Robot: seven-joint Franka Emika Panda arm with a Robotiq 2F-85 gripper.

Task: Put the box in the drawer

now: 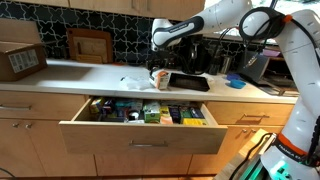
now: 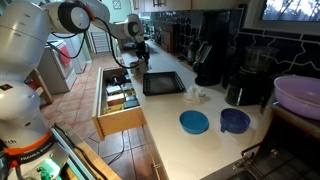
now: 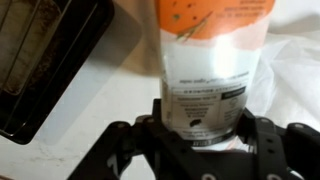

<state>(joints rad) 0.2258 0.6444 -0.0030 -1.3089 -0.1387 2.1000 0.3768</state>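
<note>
Clamping the box (image 3: 215, 60) on 2 opposite sides, the gripper (image 3: 205, 135) has its fingers (image 3: 262, 135) pressed against the lower, white part of the carton; the upper part is orange with print too blurred to read. The box is tilted in the grasp. In both exterior views it sits at counter height (image 1: 160, 77), just beside one end of the black tray (image 1: 188, 82); whether its base touches the counter (image 1: 80, 78) cannot be told.

The drawer (image 1: 145, 128) below the counter edge is pulled fully open and is already crowded with small packets and items in several compartments. The box is above the counter, behind the drawer opening and not inside it.

In an exterior view the gripper (image 2: 137, 55) hangs at the far end of the counter with the tray (image 2: 163, 83) towards the camera, and two blue bowls lie nearer still. A crumpled white wrapper (image 3: 295, 70) lies just beside the box.
</note>
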